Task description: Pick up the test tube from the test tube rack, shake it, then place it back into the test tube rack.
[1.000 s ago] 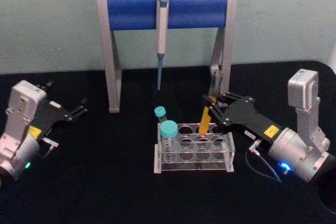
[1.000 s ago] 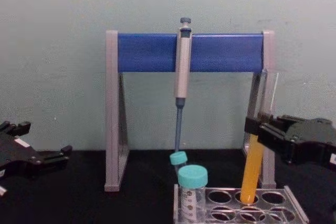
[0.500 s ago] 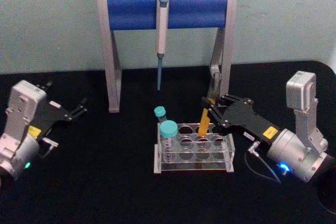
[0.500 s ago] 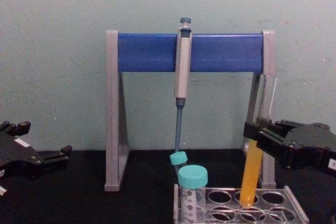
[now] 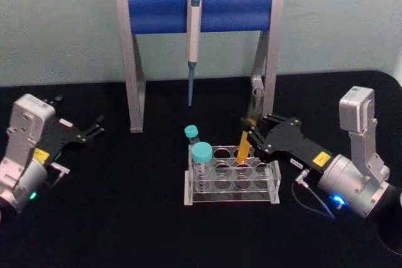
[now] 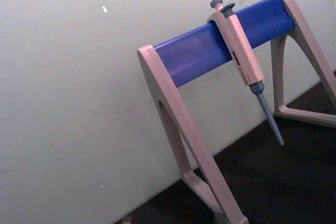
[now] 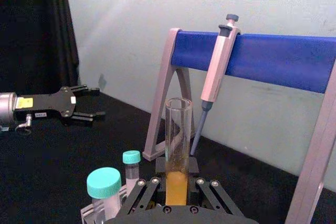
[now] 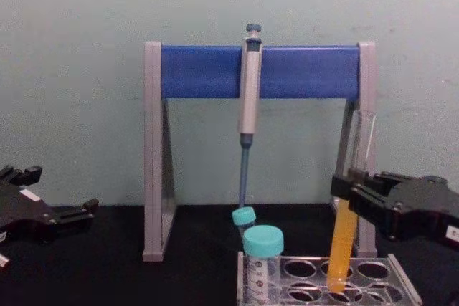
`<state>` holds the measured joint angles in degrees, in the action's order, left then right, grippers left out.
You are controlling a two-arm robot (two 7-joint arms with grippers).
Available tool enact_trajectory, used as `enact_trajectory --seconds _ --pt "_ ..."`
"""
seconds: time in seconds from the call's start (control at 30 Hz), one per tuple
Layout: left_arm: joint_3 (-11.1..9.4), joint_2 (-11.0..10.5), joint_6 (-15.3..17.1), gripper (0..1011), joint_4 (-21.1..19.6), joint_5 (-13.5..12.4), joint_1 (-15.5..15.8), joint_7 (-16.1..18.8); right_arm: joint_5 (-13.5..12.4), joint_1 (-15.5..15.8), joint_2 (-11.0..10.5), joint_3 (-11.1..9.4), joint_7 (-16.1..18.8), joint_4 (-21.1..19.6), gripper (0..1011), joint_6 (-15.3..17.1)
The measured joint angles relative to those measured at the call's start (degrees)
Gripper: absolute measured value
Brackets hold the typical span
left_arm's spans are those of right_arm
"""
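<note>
The test tube, clear glass with orange-yellow liquid in its lower part, leans slightly, and its bottom end is inside a back-row hole of the test tube rack. My right gripper is shut on the tube just above the liquid line. The chest view shows the same grip: gripper, tube, rack. In the right wrist view the tube rises upright between the fingers. My left gripper is parked open at the far left, also in the chest view.
Two teal-capped vials stand at the rack's left end. Behind the rack is a grey-and-blue pipette stand with a pipette hanging from it. Black tabletop lies open to the left and in front.
My right gripper has come down a little with the test tube. The tube's lower end has sunk deeper into the rack hole. The left arm has not moved.
</note>
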<state>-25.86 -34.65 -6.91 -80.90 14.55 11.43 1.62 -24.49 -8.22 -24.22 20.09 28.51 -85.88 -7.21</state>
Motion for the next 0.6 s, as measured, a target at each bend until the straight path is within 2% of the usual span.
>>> enact_trajectory --seconds 0.6 --pt "0.0 0.0 0.0 1001 0.0 0.0 0.0 0.0 0.7 0.0 0.1 0.3 0.0 1.2 226 -0.6"
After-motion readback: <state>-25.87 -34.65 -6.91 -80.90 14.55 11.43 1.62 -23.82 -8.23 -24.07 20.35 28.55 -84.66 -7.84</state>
